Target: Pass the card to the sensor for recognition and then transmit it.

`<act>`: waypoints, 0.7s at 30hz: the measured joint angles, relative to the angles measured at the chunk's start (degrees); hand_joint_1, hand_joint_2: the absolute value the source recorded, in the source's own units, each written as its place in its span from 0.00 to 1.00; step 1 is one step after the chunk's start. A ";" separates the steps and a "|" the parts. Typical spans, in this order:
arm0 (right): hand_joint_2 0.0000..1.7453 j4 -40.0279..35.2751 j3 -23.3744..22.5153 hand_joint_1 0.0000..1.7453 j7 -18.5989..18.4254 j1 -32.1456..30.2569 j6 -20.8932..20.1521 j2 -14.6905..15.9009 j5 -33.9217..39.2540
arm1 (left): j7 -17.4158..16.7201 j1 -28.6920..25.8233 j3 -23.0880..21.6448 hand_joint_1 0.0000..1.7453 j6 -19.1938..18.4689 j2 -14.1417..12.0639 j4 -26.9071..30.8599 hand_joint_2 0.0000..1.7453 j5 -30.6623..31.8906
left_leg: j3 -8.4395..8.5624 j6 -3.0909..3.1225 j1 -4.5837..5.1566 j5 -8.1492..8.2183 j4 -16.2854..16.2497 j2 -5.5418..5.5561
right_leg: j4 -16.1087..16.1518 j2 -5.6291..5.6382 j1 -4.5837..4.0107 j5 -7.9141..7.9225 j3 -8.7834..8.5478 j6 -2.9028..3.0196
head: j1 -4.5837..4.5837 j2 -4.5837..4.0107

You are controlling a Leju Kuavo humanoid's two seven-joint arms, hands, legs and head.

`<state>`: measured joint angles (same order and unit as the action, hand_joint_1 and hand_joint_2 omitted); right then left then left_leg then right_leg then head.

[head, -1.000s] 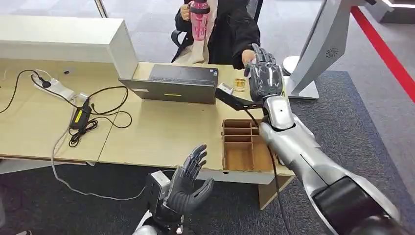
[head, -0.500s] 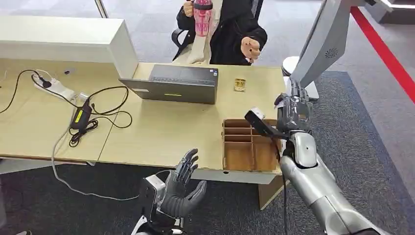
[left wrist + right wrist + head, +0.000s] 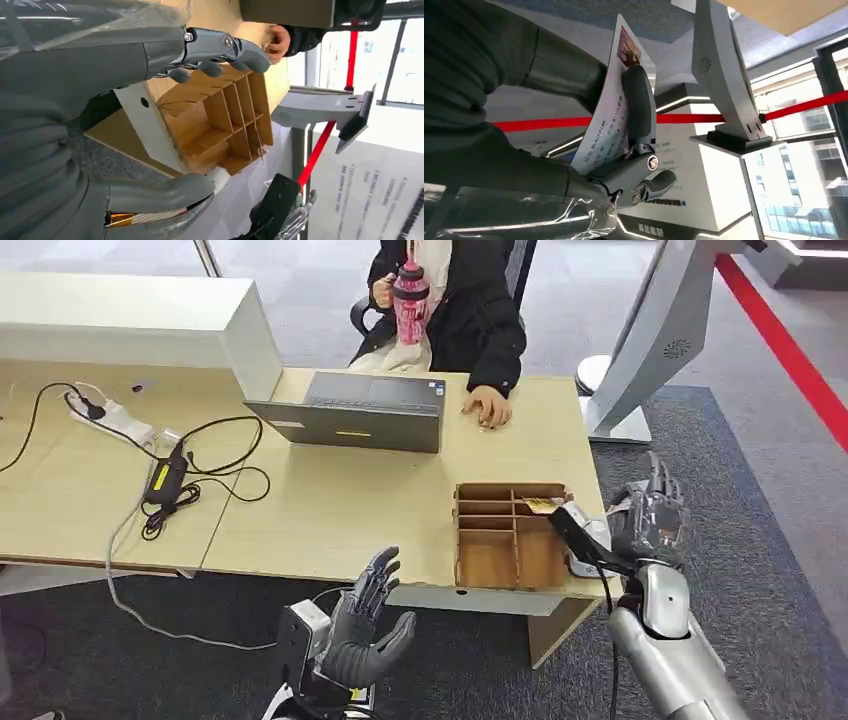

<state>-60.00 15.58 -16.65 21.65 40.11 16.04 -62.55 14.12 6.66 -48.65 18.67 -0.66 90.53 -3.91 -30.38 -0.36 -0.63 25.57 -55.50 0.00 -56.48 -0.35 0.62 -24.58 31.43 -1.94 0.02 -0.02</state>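
From my feed, the widest thing is the wooden desk point(image 3: 330, 510), running across the head view with a grey carpet beyond its right end. On that end of the desk sits the sensor, a small white device, close to my right hand. A person in a dark coat point(image 3: 470, 310) sits behind the desk, one hand resting on the desktop, the other holding a pink bottle point(image 3: 409, 302). A laptop point(image 3: 355, 412) lies in front of them, and a power strip with black cables point(image 3: 160, 475) sprawls over the left part of the desk.

Near the desk's right front corner sits a cardboard divider tray point(image 3: 512, 536), open on top and split into several compartments. One rear compartment holds something small and yellowish; I cannot tell what it is. The other cells look bare in the left wrist view.

My right hand point(image 3: 650, 520) hangs just off the desk's right edge, beside the tray. In the right wrist view it grips the card point(image 3: 611, 107), pinched flat between thumb and fingers, its long axis running out past the fingertips, with a small photo at the far end and printed text nearer the palm.

My left hand point(image 3: 368, 625) hovers in front of the desk's front edge, fingers spread, holding nothing.
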 joint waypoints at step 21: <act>1.00 4.26 0.61 1.00 -2.82 -1.21 -0.64 0.28 5.58 | 0.09 -0.03 0.00 0.00 -1.29 -0.04 0.00 1.00 -0.81 | -0.02 0.00 0.00 0.00 0.00 0.00 | 0.01 0.00 0.00 0.00 0.02 0.00 | -0.02 0.00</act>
<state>-55.74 16.20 -19.47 20.44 39.47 16.33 -56.98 14.21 6.63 -48.65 17.38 -0.70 90.53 -4.72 -30.39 -0.36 -0.62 25.57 -55.49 0.00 -56.47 -0.35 0.63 -24.58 31.45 -1.94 0.00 -0.02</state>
